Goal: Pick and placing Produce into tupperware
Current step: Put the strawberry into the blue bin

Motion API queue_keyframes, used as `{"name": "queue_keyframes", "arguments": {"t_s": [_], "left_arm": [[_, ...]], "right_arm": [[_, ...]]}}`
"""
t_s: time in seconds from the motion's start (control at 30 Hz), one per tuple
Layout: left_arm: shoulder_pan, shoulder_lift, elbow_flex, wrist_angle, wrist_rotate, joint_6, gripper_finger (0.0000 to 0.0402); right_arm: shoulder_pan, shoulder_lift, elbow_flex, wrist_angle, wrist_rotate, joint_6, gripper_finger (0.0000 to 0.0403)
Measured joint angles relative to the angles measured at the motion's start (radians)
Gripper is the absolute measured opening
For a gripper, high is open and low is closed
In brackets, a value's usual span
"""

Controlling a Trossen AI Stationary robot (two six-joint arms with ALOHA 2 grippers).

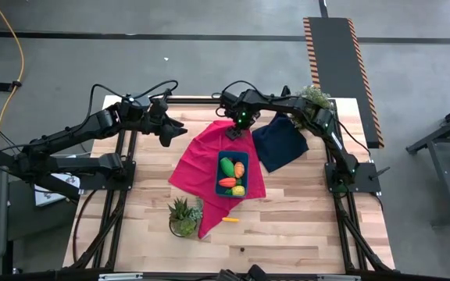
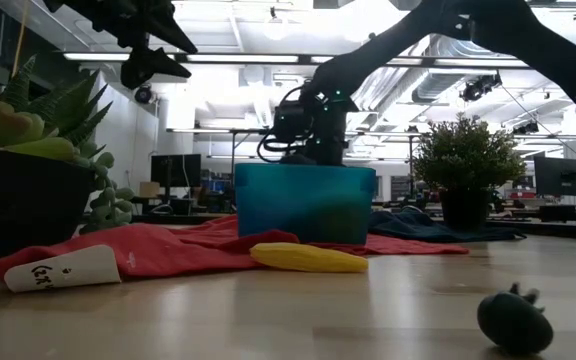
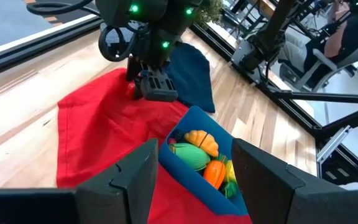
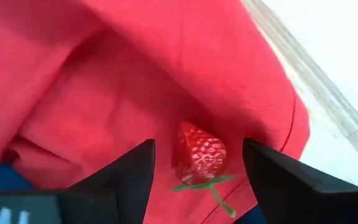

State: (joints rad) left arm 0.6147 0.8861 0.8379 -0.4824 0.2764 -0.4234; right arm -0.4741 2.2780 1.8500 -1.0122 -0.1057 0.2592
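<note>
Right pincer [image 4: 197,165] spread over a strawberry [image 4: 199,154] on the red cloth [image 1: 198,164], just beyond the tupperware [image 1: 219,186]. Left pincer [image 3: 194,168] spread, raised above desk [image 1: 287,226].

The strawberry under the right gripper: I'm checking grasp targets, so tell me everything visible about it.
The strawberry is a small, glossy red plastic-looking toy with a dimpled, seeded surface and a thin green leaf and stem at one end. It lies on its side on the red cloth, near the cloth's edge by the wooden table. The right gripper is open, one finger on either side, and neither visibly touches it.
</note>
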Motion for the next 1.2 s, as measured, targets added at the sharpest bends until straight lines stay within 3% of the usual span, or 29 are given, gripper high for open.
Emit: {"name": "queue_keyframes", "arguments": {"t_s": [0.5, 0.97, 1.2], "left_arm": [[0.000, 0.000, 0.000, 0.001, 0.000, 0.011, 0.0193], [0.000, 0.000, 0.000, 0.001, 0.000, 0.011, 0.0193], [0.000, 0.000, 0.000, 0.001, 0.000, 0.024, 0.0193]], "right_arm": [[-0.001, 0.023, 0.002, -0.057, -0.019, -0.005, 0.0144], [0.003, 0.023, 0.002, -0.039, -0.001, -0.006, 0.0138], [0.004, 0.026, 0.091, -0.058, 0.021, -0.012, 0.0138]]}}
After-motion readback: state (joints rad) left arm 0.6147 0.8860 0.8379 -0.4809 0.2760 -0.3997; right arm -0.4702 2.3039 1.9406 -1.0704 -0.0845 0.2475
